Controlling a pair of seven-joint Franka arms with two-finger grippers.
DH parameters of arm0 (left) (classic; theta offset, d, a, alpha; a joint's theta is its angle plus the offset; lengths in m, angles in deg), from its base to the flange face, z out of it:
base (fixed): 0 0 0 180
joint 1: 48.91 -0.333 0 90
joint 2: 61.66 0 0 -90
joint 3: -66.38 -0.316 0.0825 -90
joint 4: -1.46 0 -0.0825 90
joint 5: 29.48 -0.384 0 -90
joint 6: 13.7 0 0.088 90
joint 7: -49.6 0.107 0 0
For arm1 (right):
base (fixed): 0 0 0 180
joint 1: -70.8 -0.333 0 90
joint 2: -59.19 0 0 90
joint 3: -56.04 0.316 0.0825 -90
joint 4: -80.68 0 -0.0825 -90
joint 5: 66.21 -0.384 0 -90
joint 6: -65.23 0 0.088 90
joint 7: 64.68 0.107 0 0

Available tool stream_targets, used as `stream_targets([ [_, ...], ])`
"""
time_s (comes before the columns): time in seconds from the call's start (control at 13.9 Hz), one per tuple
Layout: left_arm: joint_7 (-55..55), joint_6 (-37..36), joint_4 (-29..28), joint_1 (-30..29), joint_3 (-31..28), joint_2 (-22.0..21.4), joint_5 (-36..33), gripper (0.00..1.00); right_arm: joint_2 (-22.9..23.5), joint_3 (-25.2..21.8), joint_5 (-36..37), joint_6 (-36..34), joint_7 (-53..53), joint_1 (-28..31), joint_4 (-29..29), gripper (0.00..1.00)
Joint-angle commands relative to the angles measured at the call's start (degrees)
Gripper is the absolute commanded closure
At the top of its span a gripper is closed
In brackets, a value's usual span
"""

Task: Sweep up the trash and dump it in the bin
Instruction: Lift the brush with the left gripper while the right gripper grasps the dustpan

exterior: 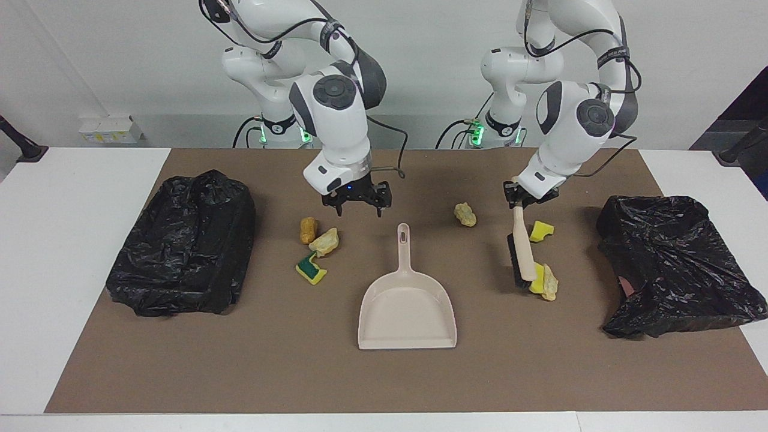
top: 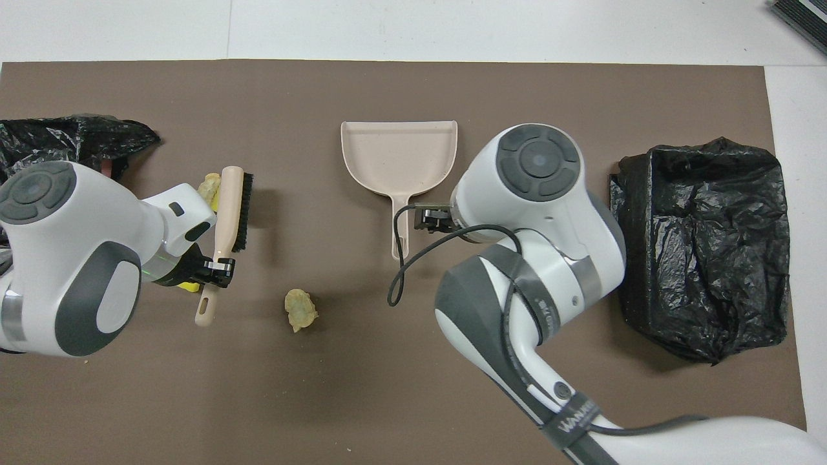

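Facing: left tool (exterior: 523, 203) clamped on brush (exterior: 521, 252), bristles down by two trash lumps (exterior: 545, 282) toward left arm's end, right tool (exterior: 356, 203) open over dustpan (exterior: 407, 300) handle end, needed low strokes panward; overhead: brush (top: 231, 206) beside lump (top: 208, 186), stray lump (top: 301, 309) nearer robots, pan (top: 399, 155) wanted steadying.

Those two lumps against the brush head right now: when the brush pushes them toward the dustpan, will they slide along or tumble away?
The two lumps look like torn, irregular sponge and bread-like bits, so probably very light, and they may tumble or skip rather than slide evenly. The brown mat looks matte, likely adding drag. The brush, held in the left gripper, has a broad bristle edge, which should herd both.
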Motion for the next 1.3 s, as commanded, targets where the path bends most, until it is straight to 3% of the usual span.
stream_targets([
  [0.0,3.9,-2.1,0.1,0.0,-2.9,-2.1,-0.4,1.0,9.9,3.5,7.3,1.6,4.8,-1.2,-9.1,0.0],
  [0.14,4.8,-1.6,0.9,0.0,-4.8,-1.8,-0.7,1.0,15.3,5.4,13.4,1.8,5.9,-2.9,-12.8,0.0],
  [0.29,5.0,-0.7,1.4,-0.1,-5.5,-1.5,-3.4,1.0,17.9,6.3,14.1,3.3,7.0,-2.9,-14.8,0.0],
  [0.43,7.5,3.1,1.3,-0.3,-8.2,-0.9,-3.7,1.0,18.7,6.3,14.0,4.5,7.6,-2.9,-14.6,0.0],
  [0.65,10.0,8.4,1.7,-0.3,-10.3,3.5,-5.7,1.0,19.3,6.3,15.9,4.4,7.6,-3.0,-13.1,0.0],
  [0.86,9.8,9.5,3.6,-0.7,-11.5,6.7,-7.8,1.0,19.5,6.5,17.7,1.2,7.3,-3.2,-13.0,0.01],
  [1.01,9.8,10.0,4.2,-1.3,-11.7,8.2,-7.9,1.0,19.2,7.1,17.9,0.5,6.9,-3.0,-13.2,0.19],
  [1.08,10.0,10.5,4.2,-1.3,-11.5,8.6,-7.9,1.0,18.9,7.4,17.8,0.3,6.9,-2.9,-13.2,0.38],
  [1.22,10.0,10.1,4.0,-1.3,-11.5,8.4,-8.0,1.0,18.7,8.1,17.3,-0.5,7.1,-2.8,-13.1,1.0],
])
